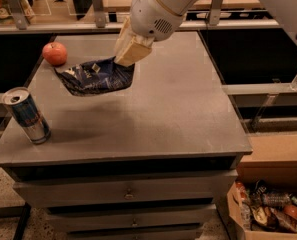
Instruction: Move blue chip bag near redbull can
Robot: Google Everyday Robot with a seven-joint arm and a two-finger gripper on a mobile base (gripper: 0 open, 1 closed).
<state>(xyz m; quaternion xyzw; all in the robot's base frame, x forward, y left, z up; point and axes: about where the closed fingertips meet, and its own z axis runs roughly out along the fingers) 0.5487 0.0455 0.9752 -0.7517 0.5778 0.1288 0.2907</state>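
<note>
Redbull can point(26, 115): upright at the front-left corner of the grey tabletop point(188, 114), silver top showing.

Red apple point(55, 53): back-left, well behind the can, just beside the bag's left tip.

Blue chip bag point(95, 76): crumpled, left of centre toward the back. Right edge raised, dark shadow on the surface beneath it. Well apart from the can, closer to the apple.

Gripper point(128, 58): at the end of the white arm coming in from the top. Tan fingers point(134, 50) opening at the bag's upper right edge.

Below the top: grey drawer fronts point(128, 194).

Bottom right, on the floor: open cardboard box point(248, 229) filled with packets and bottles.
</note>
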